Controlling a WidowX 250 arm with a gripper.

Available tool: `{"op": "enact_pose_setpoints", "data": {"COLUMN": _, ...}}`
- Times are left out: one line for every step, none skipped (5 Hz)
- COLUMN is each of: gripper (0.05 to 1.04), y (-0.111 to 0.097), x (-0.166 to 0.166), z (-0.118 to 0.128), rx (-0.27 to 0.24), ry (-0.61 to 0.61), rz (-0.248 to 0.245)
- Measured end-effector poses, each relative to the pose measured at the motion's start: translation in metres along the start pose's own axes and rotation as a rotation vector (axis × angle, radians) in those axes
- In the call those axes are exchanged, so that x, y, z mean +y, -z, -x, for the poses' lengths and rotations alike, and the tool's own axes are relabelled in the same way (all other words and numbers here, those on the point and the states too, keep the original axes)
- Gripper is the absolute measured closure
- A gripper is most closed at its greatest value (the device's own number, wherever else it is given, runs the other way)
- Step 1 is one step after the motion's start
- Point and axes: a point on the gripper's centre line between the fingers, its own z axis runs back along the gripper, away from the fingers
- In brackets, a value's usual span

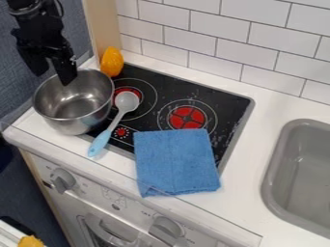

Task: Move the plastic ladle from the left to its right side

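Tool (53,76): at upper left, fingers apart, above the rear left rim of the metal pot (74,103). Ladle (127,101): lying aslant between pot and folded blue cloth (174,161); grey bowl on the black cooktop (222,103), light-blue handle (100,144) pointing toward the front edge of the white tabletop (258,159).

Pot at the left side of the cooktop, mouth up. Yellow-orange toy (111,61) just behind it, beside the wooden panel (102,24). Cloth lies over the cooktop's front edge and onto the tabletop. Grey sink (303,169) at right; white tiled wall (213,48) behind.

Writing: small grey print (115,194) on the front panel between two grey knobs, left one (62,180) and right one (166,229).
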Motion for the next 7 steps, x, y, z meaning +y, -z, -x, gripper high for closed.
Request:
{"op": "enact_pose_setpoints", "data": {"gripper": 0.082, "y": 0.009, "x": -0.001, "z": 0.004, "rx": 0.026, "ry": -0.004, "rz": 0.019}}
{"op": "enact_pose_setpoints", "data": {"gripper": 0.082, "y": 0.011, "x": -0.015, "z": 0.005, "rx": 0.039, "ry": 0.041, "rz": 0.026}}
{"op": "enact_pose_setpoints", "data": {"gripper": 0.082, "y": -0.018, "x": -0.035, "z": 0.009, "rx": -0.020, "ry": 0.096, "rz": -0.014}}
{"op": "enact_pose_setpoints", "data": {"gripper": 0.082, "y": -0.041, "x": -0.062, "z": 0.029, "rx": -0.055, "ry": 0.136, "rz": -0.054}}
{"op": "enact_pose_setpoints", "data": {"gripper": 0.082, "y": -0.026, "x": -0.081, "z": 0.051, "rx": 0.018, "ry": 0.118, "rz": -0.023}}
{"op": "enact_pose_setpoints", "data": {"gripper": 0.082, "y": 0.007, "x": -0.091, "z": 0.070, "rx": 0.093, "ry": 0.043, "rz": -0.024}}
{"op": "enact_pose_setpoints", "data": {"gripper": 0.082, "y": 0.036, "x": -0.099, "z": 0.074, "rx": 0.137, "ry": 0.002, "rz": -0.014}}
